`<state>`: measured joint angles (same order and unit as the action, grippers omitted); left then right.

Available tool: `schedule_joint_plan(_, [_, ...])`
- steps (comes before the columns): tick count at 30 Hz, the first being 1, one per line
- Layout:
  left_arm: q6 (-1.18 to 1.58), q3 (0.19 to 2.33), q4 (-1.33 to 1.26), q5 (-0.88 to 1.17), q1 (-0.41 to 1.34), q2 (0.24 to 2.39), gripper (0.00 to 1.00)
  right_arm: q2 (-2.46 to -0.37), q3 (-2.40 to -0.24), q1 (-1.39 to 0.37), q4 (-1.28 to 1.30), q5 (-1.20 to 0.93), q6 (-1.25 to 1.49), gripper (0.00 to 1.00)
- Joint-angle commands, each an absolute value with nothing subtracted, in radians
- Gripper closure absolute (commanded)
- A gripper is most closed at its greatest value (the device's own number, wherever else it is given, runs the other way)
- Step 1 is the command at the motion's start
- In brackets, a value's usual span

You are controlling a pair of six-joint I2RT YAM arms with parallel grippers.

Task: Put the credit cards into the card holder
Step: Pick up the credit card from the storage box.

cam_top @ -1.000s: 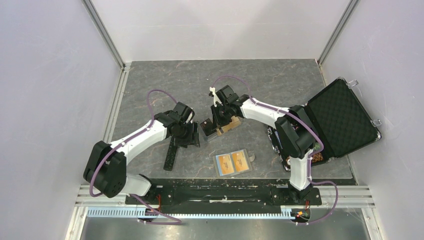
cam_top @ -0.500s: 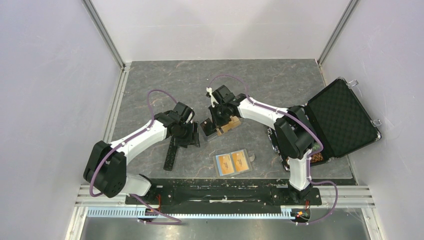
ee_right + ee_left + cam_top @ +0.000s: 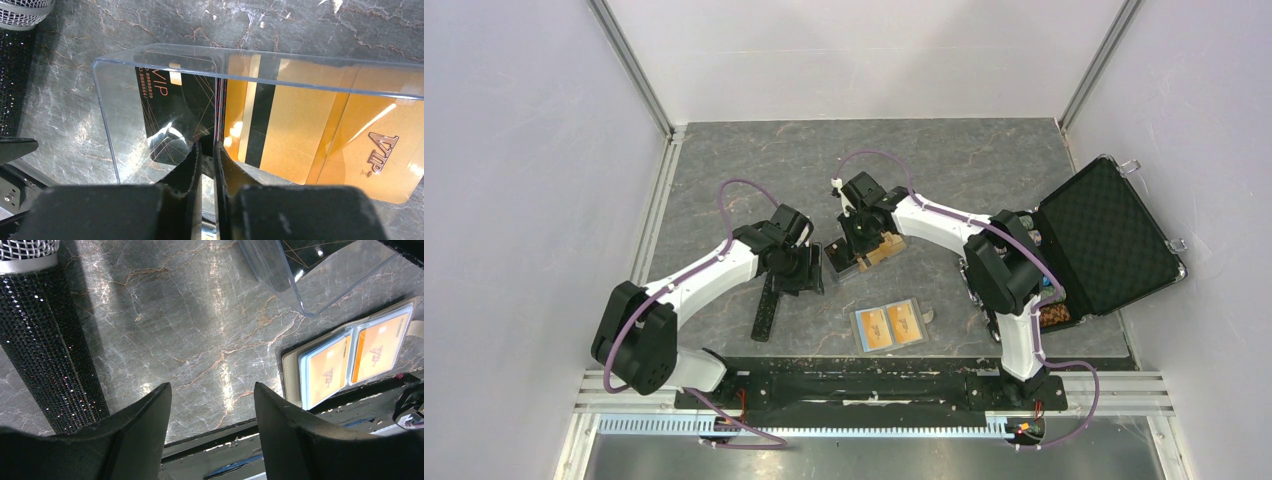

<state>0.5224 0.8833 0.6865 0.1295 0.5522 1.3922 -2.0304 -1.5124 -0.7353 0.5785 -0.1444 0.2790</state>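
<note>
From overhead I see both arms reaching toward the middle of the grey marbled counter (image 3: 754, 165). The left gripper (image 3: 804, 272) and the right gripper (image 3: 857, 255) are near each other. The card holder (image 3: 890, 325) lies open nearer the bases, apart from both. That view gives me the layout but not the jaws — for those I need the wrist cameras.

The left wrist camera shows the left jaws spread wide with nothing between them, only bare counter beneath. At the right of that view the card holder lies flat, with two orange cards (image 3: 327, 372) side by side in its pale blue sleeves and a grey-tan border round them. On the left is the black bar (image 3: 50, 355), glittery, with a wire-mesh head — detail the overhead view does not resolve.

The right wrist camera shows what the arm hides from above. A clear box (image 3: 112, 100) sits on the counter, holding a black card (image 3: 167, 100) lettered VIP and, beside it, gold cards (image 3: 300, 130). The right jaws are almost together, with only a thin slit between them, and their tips sit at the seam where black meets gold. I cannot tell whether they pinch a card edge or merely rest against it.

Only the overhead view shows the chip case (image 3: 1114, 235), lid up, at the right edge of the counter beside the right arm.
</note>
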Motion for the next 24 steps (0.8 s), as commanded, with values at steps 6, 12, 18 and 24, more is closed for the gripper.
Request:
schedule_joint_plan(6, [0.483,0.876,0.675,0.127,0.557,1.387,0.32,-2.050,-1.529,-0.747,0.621,-0.058,0.241,1.00])
schedule_joint_plan(12, [0.483,0.876,0.675,0.126,0.557,1.386,0.32,-2.003,-1.518,-0.749,0.594,-0.130,0.261,1.00])
schedule_joint_plan(18, [0.485,0.873,0.675,0.126,0.557,1.386,0.32,-1.977,-1.511,-0.749,0.541,-0.253,0.308,1.00])
schedule_joint_plan(24, [0.485,0.875,0.675,0.126,0.558,1.384,0.32,-2.010,-1.521,-0.749,0.531,-0.294,0.320,0.99])
